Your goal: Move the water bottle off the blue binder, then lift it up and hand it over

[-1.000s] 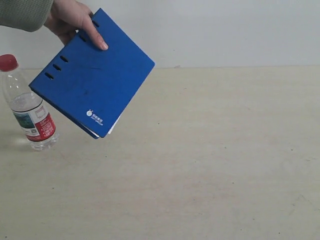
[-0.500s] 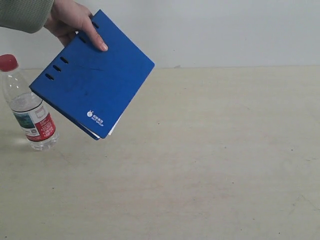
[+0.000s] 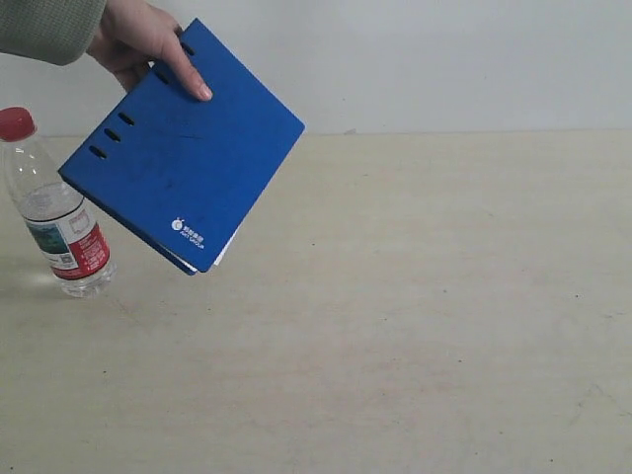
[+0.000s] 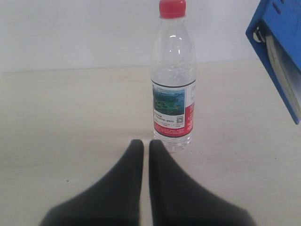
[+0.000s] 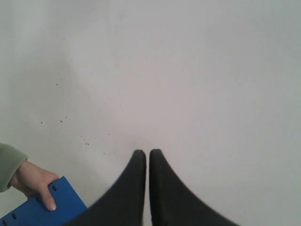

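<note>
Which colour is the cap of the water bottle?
Red; the cap of the water bottle shows best in the left wrist view.

The exterior camera looks down across the table [image 3: 415, 326]; all three views catch the blue binder [image 3: 183, 158].

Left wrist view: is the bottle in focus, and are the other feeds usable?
Left wrist view: bottle sharp, left gripper soft-edged up close. Right wrist view: pale and flat, right gripper equally soft. Exterior view: even light, binder crisp, no glare.

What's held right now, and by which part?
Left pincer and right pincer are shut, empty. A person's hand holds the blue binder by its upper corner, at the holed edge.
</note>
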You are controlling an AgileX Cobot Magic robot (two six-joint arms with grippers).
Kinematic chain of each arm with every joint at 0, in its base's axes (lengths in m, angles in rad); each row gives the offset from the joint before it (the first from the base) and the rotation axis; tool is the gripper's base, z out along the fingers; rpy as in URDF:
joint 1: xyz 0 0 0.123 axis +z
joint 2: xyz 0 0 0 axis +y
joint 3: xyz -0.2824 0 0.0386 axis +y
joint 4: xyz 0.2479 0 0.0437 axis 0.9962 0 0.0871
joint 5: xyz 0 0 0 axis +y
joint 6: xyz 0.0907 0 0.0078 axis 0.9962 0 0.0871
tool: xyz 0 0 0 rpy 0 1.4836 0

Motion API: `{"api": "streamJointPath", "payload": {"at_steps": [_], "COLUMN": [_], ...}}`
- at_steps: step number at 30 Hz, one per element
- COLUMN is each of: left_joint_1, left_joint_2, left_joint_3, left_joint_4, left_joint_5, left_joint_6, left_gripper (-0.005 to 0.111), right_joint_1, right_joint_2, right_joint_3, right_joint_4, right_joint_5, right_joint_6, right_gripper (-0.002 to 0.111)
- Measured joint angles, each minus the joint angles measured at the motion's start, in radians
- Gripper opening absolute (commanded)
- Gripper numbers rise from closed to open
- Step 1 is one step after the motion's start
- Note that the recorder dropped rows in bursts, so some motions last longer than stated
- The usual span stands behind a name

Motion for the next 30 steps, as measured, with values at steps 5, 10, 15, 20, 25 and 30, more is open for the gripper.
{"api": "streamJointPath", "payload": {"at_steps": [5, 10, 15, 20, 25, 30], "left_joint_1": [0.0, 0.0, 0.0, 0.0, 0.0, 0.0], "left_joint_2": [0.0, 0.0, 0.0, 0.0, 0.0, 0.0], "left_joint_3": [0.0, 0.0, 0.0, 0.0, 0.0, 0.0], "left_joint_4": [-0.001, -0.001, -0.002, -0.002, -0.002, -0.002], "left_joint_5": [0.0, 0.0, 0.0, 0.0, 0.0, 0.0], "left_joint_6": [0.0, 0.0, 0.0, 0.002, 0.002, 0.002], "left_gripper": [0.004, 0.004, 0.004, 0.004, 0.004, 0.004], "right_joint_1": [0.0, 0.0, 0.0, 0.0, -0.044, -0.186], "right_joint_2": [0.0, 0.0, 0.0, 0.0, 0.0, -0.001], "right_joint_3": [0.0, 0.0, 0.002, 0.008, 0.045, 0.132], "right_joint_4": [0.0, 0.0, -0.006, -0.255, -0.704, -0.874], "right_joint_5": [0.0, -0.027, -0.085, -0.107, -0.181, -0.257], "right_joint_6": [0.0, 0.0, 0.0, 0.038, 0.402, 0.67], "right_gripper": [0.0, 0.0, 0.0, 0.0, 0.0, 0.0]}}
